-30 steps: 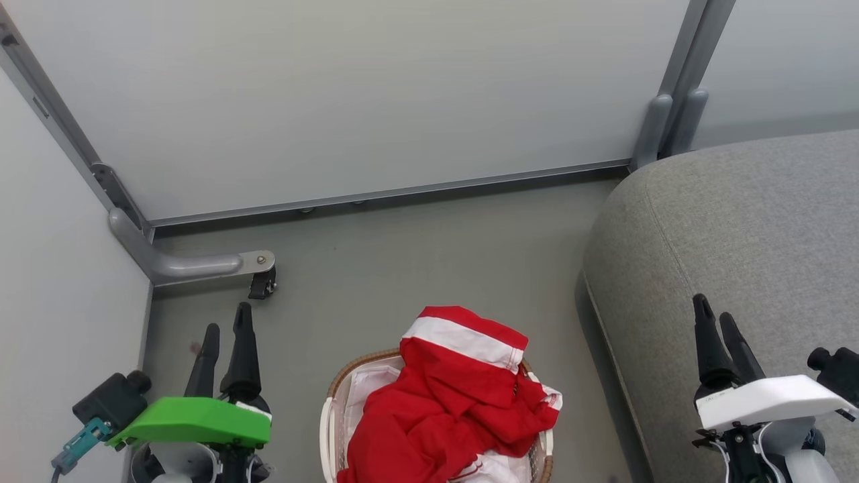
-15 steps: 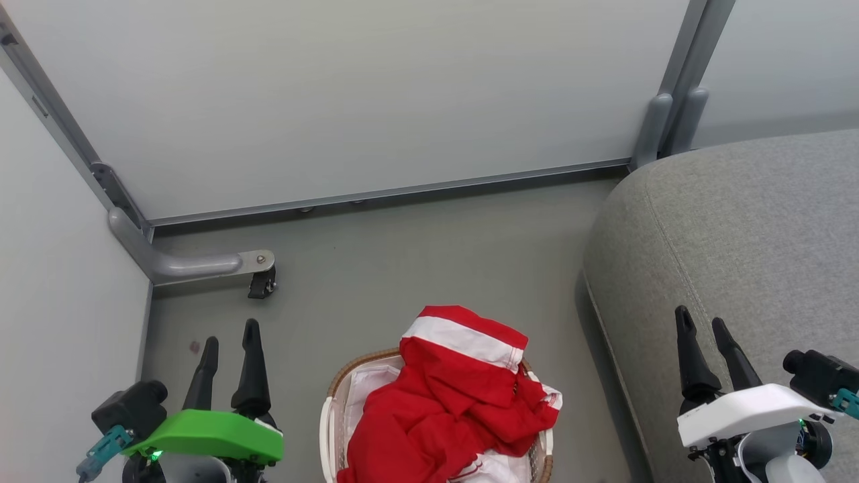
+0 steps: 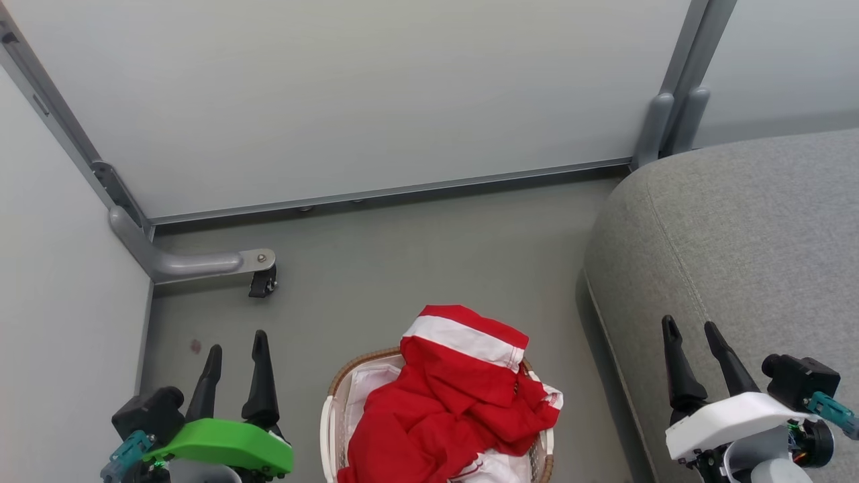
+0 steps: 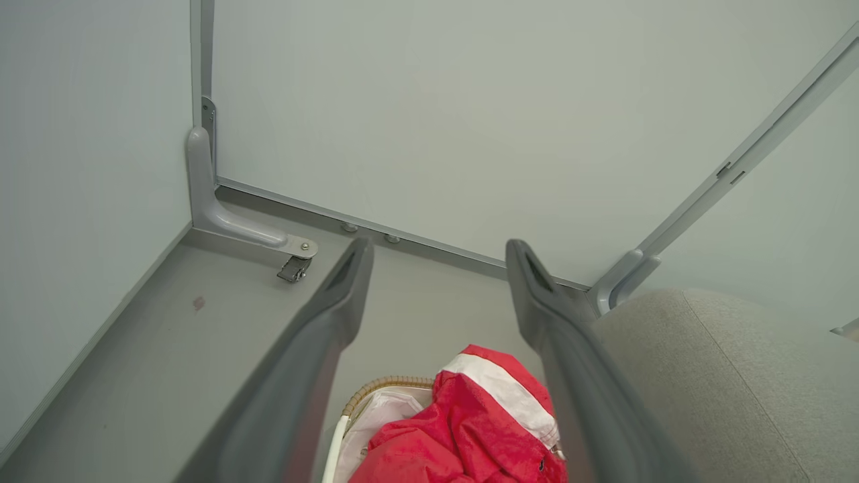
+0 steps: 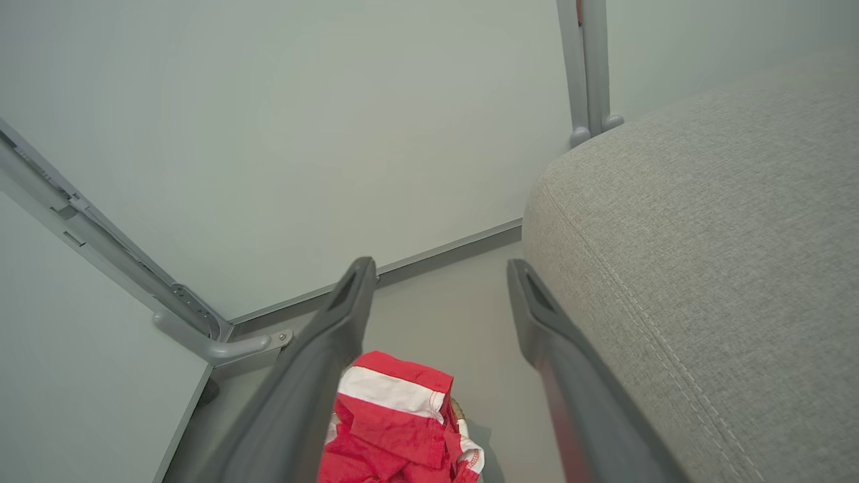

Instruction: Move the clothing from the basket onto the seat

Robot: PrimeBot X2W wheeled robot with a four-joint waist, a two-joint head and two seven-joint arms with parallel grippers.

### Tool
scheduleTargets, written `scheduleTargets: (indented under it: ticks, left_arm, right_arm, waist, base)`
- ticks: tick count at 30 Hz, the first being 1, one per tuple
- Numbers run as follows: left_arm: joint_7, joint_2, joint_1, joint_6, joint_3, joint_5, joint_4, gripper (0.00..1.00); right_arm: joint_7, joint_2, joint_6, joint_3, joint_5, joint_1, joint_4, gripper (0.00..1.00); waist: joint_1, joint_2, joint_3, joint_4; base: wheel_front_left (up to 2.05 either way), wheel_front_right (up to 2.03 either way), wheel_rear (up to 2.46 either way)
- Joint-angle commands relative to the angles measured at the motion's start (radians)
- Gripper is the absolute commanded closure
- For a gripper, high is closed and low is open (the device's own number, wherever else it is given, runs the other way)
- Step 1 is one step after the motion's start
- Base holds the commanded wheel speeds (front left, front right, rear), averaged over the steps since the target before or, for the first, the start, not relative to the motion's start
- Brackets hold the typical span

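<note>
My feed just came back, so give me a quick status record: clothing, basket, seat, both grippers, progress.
clothing: red with a white band, heaped in the basket and spilling over its rim
basket: on the floor, left of the seat, between the two grippers in the head view
seat: grey cushion, visible part bare
left gripper: open, empty, left of the basket
right gripper: open, empty, over the seat in the head view
progress: no clothing on the seat yet
</note>
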Motion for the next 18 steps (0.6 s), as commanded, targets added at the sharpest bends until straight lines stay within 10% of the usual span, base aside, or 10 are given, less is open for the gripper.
scheduleTargets:
  ticks: [1,18]
  left_arm:
    - [-0.010,0.008,0.006,0.004,-0.004,0.029,-0.003,0.00]
    - [-0.048,0.009,0.006,0.010,-0.031,0.147,0.056,0.00]
  right_arm:
    - [-0.012,-0.007,0.000,0.003,-0.032,0.000,-0.002,0.00]
    - [-0.052,-0.009,0.000,0.016,-0.194,0.010,0.012,0.00]
  waist:
    - [0.0000,0.0000,0.001,0.001]
    - [0.0000,0.0000,0.009,0.011]
  base:
    - [0.00,0.00,0.00]
    - [0.00,0.00,0.00]
